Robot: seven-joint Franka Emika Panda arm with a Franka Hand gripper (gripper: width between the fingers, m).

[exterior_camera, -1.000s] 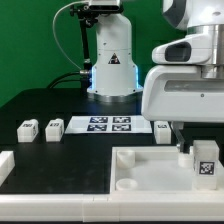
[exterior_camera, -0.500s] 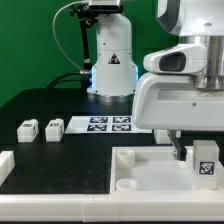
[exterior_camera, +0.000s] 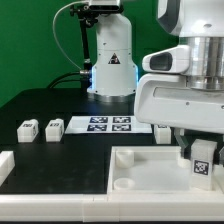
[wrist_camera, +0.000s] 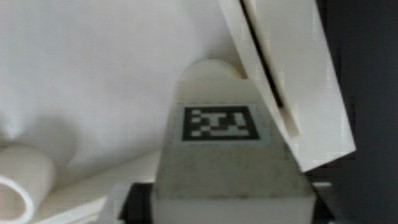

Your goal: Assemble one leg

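Observation:
My gripper [exterior_camera: 201,150] is shut on a leg [exterior_camera: 203,160], a small white block with a black-and-white tag facing the camera. It holds the leg upright over the right end of the large white tray [exterior_camera: 140,160], close to the tray's surface. In the wrist view the leg [wrist_camera: 222,125] runs out from between my two dark fingers [wrist_camera: 143,200], with the white tray floor behind it, the tray's wall [wrist_camera: 285,80] beside it and a round socket [wrist_camera: 18,180] off to one side. I cannot tell whether the leg touches the tray.
Two loose legs [exterior_camera: 27,127] [exterior_camera: 54,127] stand on the black table at the exterior view's left. A third [exterior_camera: 162,128] is partly hidden behind my arm. The marker board [exterior_camera: 110,124] lies between them. A white part [exterior_camera: 5,165] sits at the left edge.
My arm has shifted a little toward the exterior view's left and slightly down. The leg is now in my grip, at about the same spot over the tray.

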